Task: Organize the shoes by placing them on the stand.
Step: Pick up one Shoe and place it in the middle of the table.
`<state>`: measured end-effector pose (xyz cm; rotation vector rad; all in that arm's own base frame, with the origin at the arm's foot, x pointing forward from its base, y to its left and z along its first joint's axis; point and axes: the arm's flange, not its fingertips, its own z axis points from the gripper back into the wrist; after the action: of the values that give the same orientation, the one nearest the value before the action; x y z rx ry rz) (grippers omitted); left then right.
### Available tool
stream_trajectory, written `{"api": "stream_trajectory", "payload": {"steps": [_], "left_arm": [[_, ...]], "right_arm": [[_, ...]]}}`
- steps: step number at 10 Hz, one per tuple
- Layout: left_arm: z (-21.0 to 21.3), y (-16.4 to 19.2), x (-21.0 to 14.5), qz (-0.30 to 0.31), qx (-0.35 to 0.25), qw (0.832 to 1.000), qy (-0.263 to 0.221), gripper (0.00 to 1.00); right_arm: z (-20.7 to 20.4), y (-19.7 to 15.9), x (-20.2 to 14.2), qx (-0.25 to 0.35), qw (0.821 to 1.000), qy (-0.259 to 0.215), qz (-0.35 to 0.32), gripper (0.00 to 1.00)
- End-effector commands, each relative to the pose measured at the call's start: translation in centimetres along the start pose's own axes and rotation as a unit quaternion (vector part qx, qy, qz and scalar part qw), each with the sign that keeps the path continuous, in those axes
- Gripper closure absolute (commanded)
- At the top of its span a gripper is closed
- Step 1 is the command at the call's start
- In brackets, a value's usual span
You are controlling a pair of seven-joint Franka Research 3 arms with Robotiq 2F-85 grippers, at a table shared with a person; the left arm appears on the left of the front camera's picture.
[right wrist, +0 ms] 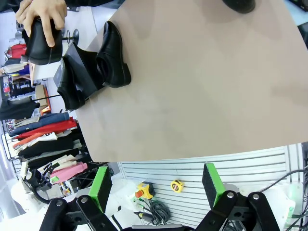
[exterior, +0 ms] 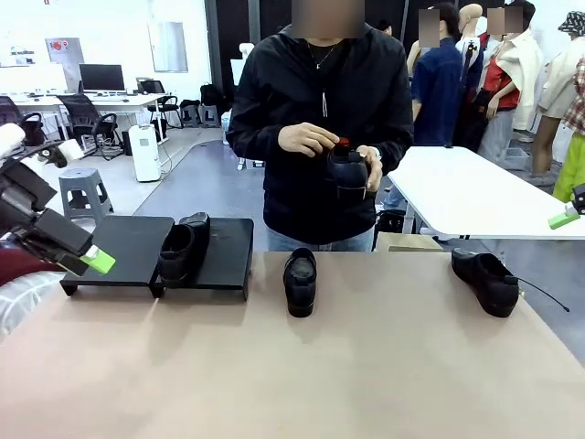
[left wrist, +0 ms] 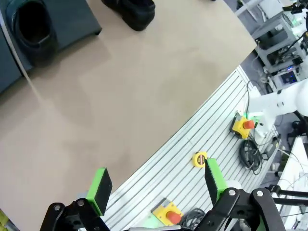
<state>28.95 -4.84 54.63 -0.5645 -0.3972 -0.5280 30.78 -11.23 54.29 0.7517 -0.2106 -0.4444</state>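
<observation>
The black stand (exterior: 119,242) sits at the table's far left, with one black shoe (exterior: 183,245) on its right panel. A second shoe (exterior: 300,280) lies mid-table and a third (exterior: 484,280) at the far right. The person across the table holds a fourth shoe (exterior: 347,174) in both hands at chest height. My left gripper (exterior: 91,258) hovers open near the stand's left end. In the left wrist view, the gripper (left wrist: 156,185) is open over the table's near edge, the racked shoe (left wrist: 31,29) far ahead. My right gripper (right wrist: 156,185) is open, empty and far from the mid-table shoe (right wrist: 113,55).
A thin black cable (exterior: 544,294) trails from the right shoe. A white table (exterior: 475,192) stands behind the person. Below the table's near edge, a slatted panel carries a yellow tape measure (left wrist: 199,159) and emergency-stop boxes (left wrist: 242,126). Bare tan tabletop (exterior: 292,375) spans the foreground.
</observation>
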Motion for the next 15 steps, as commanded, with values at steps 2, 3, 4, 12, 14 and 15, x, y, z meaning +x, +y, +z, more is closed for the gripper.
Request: {"api": "stream_trajectory", "payload": {"steps": [2,3,4,12,14,15], "left_arm": [[0.3,0.1,0.0,0.001,-0.011,1.000,-0.003,0.00],[0.3,0.1,0.0,0.001,-0.011,1.000,-0.003,0.00],[0.3,0.1,0.0,0.001,-0.011,1.000,-0.003,0.00],[0.3,0.1,0.0,0.001,-0.011,1.000,-0.003,0.00],[0.3,0.1,0.0,0.001,-0.011,1.000,-0.003,0.00],[0.3,0.1,0.0,0.001,-0.011,1.000,-0.003,0.00]], "right_arm": [[0.2,-0.1,0.1,0.005,1.000,0.003,0.012,0.00],[0.2,-0.1,0.1,0.005,1.000,0.003,0.012,0.00],[0.0,0.0,0.0,0.000,1.000,0.000,0.000,0.00],[-18.9,6.4,12.6,-0.313,0.947,-0.051,0.046,0.00],[-18.0,5.9,10.1,-0.298,0.947,-0.084,0.088,0.00],[-18.0,5.9,10.1,-0.298,0.947,-0.084,0.088,0.00]]}}
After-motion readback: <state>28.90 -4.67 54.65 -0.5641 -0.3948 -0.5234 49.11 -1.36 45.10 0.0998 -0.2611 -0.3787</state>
